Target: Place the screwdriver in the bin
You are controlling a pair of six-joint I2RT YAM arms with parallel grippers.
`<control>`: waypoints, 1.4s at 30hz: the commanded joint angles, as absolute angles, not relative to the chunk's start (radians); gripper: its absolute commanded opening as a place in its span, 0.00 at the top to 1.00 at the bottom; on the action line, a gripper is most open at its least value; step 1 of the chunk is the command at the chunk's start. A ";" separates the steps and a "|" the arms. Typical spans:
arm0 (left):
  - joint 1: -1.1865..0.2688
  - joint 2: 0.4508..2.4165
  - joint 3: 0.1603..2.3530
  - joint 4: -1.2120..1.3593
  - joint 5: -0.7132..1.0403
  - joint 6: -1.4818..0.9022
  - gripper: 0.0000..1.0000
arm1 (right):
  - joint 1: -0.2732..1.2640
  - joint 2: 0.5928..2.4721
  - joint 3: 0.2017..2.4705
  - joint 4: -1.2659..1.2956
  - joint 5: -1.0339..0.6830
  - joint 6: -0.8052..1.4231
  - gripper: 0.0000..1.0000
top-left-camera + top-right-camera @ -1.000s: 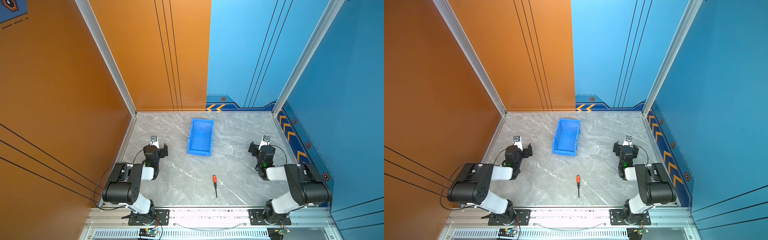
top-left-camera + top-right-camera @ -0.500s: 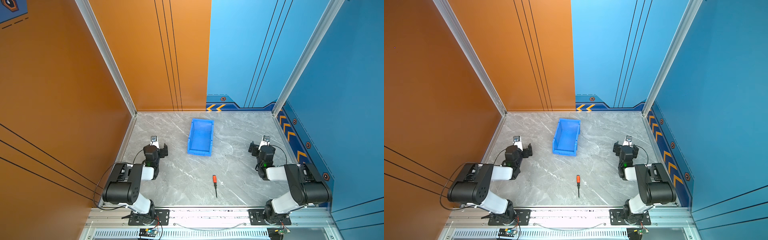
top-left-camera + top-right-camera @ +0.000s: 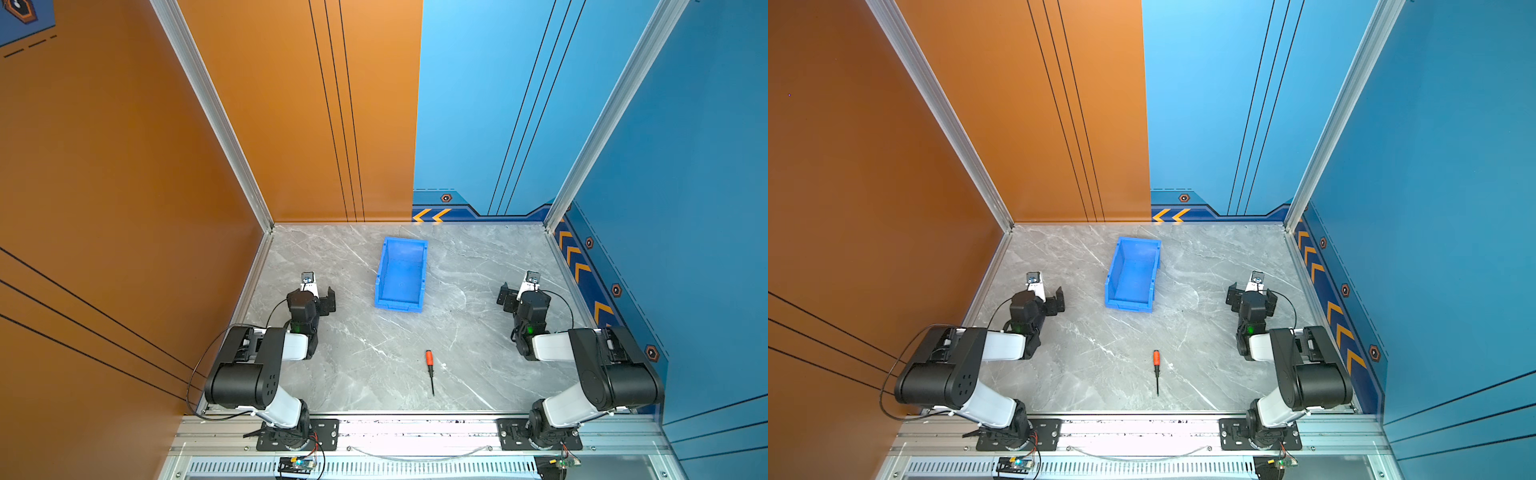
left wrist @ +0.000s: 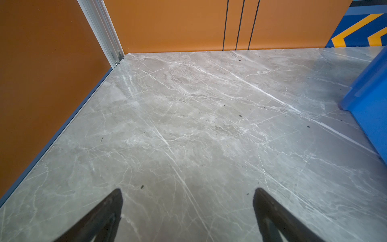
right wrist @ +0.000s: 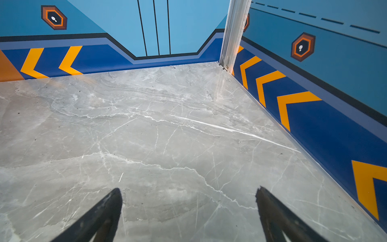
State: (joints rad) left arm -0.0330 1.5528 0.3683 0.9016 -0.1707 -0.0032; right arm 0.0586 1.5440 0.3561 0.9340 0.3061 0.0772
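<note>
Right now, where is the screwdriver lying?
In both top views the screwdriver lies flat on the table, near the middle of its front edge, well in front of the bin, handle pointing toward the bin.

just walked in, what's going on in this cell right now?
Nothing is being handled yet. The small screwdriver with a red-orange handle and thin dark shaft lies on the grey marble tabletop near the front edge, apart from the rectangular open-topped blue plastic bin farther back, which looks empty. The left hand and right hand are both open and empty, parked at either side, neither near the screwdriver.
</note>
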 commanded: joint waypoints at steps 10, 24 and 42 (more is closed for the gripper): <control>-0.024 1.387 0.426 0.665 -0.148 -0.022 0.02 | 0.123 1.317 0.438 0.620 0.288 0.015 0.00; -0.133 1.177 0.602 0.131 -0.123 -0.152 0.02 | 0.277 1.066 0.647 -0.119 0.399 0.347 0.00; -0.348 1.073 0.705 -0.124 0.280 -0.170 0.02 | 0.634 1.053 0.700 -0.406 0.262 0.519 0.00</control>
State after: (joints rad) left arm -0.3141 1.1122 0.6842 -0.0486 0.1814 -0.1886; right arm 0.5941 1.0374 0.6678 -0.3145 0.2878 0.4625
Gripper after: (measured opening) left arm 0.978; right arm 0.999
